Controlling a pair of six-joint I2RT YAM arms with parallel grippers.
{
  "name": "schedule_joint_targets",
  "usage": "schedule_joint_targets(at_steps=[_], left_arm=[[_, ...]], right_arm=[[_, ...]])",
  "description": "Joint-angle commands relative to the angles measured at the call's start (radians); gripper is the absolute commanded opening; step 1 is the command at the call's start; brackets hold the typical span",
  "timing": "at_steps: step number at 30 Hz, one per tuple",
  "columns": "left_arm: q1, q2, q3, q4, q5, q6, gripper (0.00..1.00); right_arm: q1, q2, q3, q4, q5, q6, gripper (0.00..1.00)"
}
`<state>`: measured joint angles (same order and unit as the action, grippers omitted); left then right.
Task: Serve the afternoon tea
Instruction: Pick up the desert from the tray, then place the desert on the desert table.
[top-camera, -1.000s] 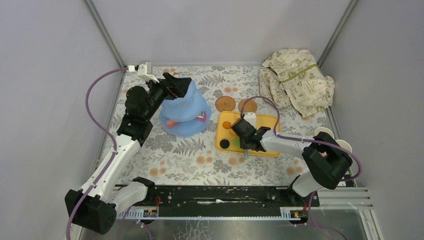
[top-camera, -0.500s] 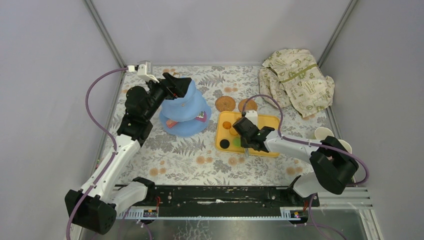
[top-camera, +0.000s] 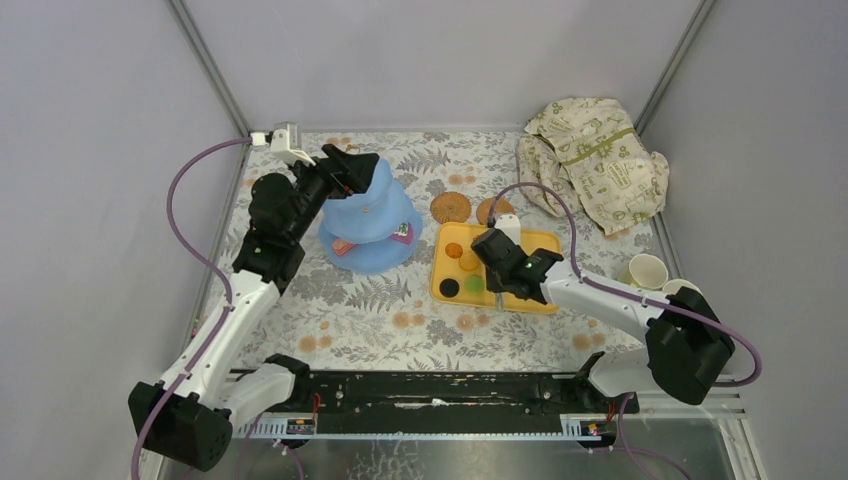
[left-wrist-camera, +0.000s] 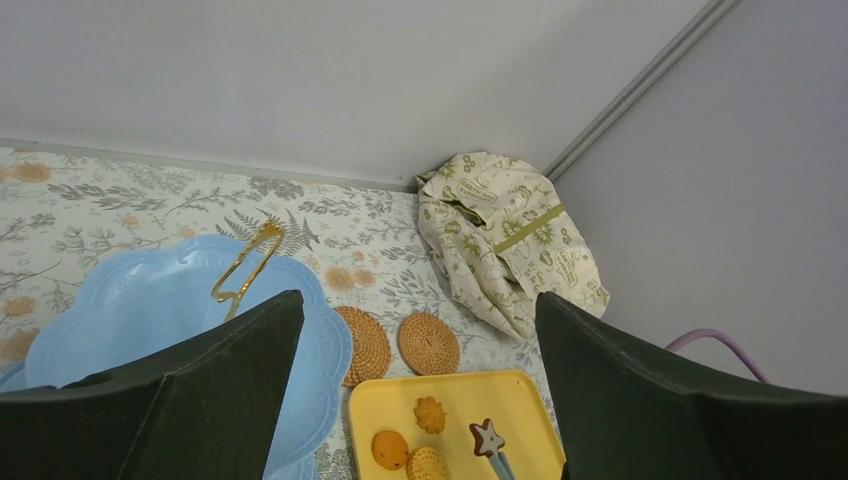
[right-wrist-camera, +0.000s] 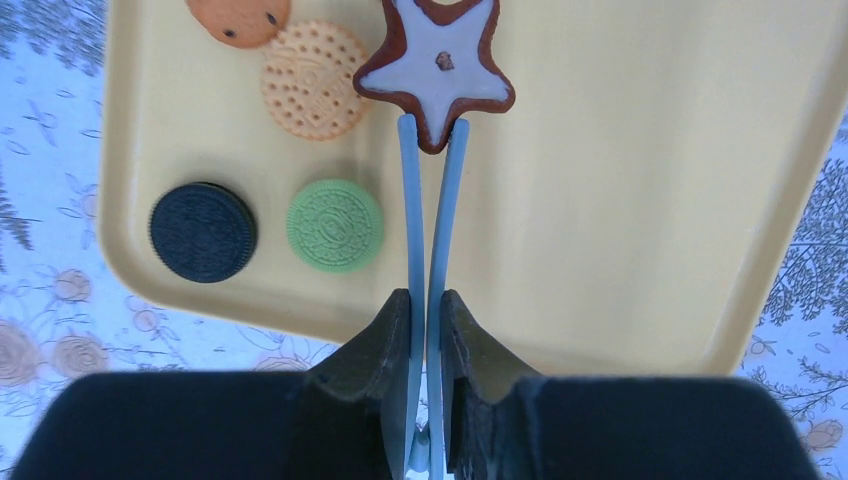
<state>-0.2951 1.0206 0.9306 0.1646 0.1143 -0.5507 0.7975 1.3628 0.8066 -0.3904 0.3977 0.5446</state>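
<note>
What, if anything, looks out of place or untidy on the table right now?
The cream cloth lies crumpled in a heap in the far right corner rather than spread flat. The two cups sit at the right edge, apart from the bare coasters. Nothing looks spilled or broken.

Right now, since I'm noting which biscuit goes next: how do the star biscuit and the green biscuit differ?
The star biscuit is star-shaped, brown with white icing; the green biscuit is round and all green. The tongs pinch the star biscuit; the green biscuit lies free. Only the green biscuit is in the yellow tray.
</note>
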Motion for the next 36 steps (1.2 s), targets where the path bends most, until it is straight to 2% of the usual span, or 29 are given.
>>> schedule_joint_targets(at_steps=[1,6,8,18,27,36], left_arm=[[-0.004,-0.031,0.019,-0.002,-0.101,-0.02,0.93],[-0.004,-0.041,0.068,-0.094,-0.216,-0.033,0.93],[-0.004,-0.043,0.088,-0.126,-0.255,-0.037,0.93],[-0.003,-0.071,0.148,-0.221,-0.392,-0.046,0.93],[0.003,-0.082,0.161,-0.256,-0.432,-0.049,0.95],[0.017,-0.092,0.147,-0.26,-0.438,-0.051,0.96]], right_arm=[[-0.005,-0.046,0.1,-0.045,-0.015,-0.053,0.05],[0.017,-0.03,0.193,-0.08,-0.021,-0.086,0.05],[0.037,-0.012,0.239,-0.088,-0.015,-0.099,0.01],[0.148,0.179,0.517,-0.129,-0.006,-0.127,0.0],[0.217,0.386,0.758,-0.159,-0.017,-0.139,0.0],[0.254,0.531,0.913,-0.182,-0.032,-0.143,0.0]])
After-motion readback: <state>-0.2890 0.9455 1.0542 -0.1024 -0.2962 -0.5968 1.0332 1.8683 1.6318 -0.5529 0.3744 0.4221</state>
